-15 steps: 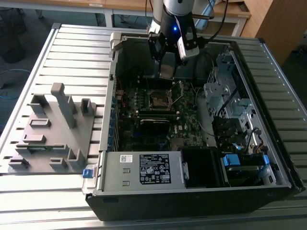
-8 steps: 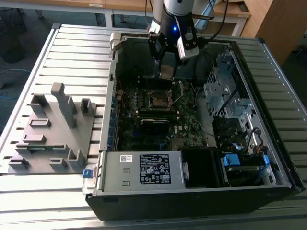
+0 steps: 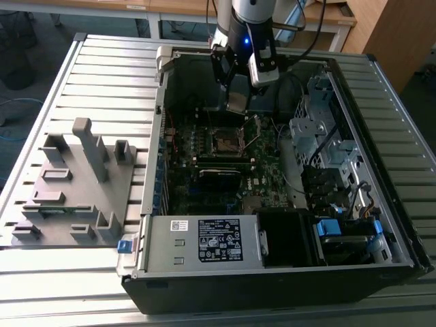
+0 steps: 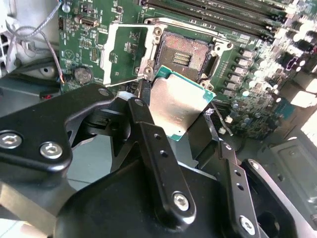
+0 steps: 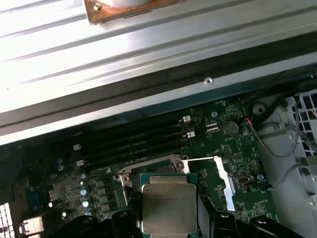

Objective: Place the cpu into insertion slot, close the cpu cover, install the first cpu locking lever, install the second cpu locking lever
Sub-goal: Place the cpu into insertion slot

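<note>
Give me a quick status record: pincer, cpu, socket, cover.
cpu: small flat square silver-grey chip, held over the green motherboard, not seated
pincer: black pincer, shut on the chip
slot: square black insertion slot with silvery rim, empty, pin face exposed
cover: thin silvery metal cpu cover, lying open beside the slot

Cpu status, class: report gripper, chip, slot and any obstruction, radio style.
Gripper shut on cpu, chip not yet seated. Insertion slot bare, pin face exposed. Cpu cover swung open; nothing blocking the slot.
</note>
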{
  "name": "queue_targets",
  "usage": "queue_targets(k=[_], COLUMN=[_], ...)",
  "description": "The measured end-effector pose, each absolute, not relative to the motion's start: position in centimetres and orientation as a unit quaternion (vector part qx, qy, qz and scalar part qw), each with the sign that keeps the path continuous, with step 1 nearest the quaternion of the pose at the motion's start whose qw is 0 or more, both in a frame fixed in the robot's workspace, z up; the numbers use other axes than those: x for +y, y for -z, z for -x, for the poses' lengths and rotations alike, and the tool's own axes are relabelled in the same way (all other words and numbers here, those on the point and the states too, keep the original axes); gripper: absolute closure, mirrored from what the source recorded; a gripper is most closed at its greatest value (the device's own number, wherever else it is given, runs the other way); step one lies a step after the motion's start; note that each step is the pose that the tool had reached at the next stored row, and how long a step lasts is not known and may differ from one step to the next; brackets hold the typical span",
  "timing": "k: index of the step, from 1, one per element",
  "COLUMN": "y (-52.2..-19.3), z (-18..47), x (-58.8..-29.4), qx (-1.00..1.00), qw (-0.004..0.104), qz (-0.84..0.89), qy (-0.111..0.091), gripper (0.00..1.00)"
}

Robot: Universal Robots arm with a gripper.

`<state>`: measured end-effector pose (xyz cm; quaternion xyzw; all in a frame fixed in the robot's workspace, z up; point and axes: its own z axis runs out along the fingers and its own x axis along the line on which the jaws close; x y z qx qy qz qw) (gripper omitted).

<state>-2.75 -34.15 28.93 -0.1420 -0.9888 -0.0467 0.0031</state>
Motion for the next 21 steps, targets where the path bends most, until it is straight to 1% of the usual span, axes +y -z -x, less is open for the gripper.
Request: queue_targets(k=[21], y=[-28.88], z=[2.75], x=[-34.15], qx=[-0.986], qw=[0.002], qz=[0.157], qy=[0.047], gripper=[0.46])
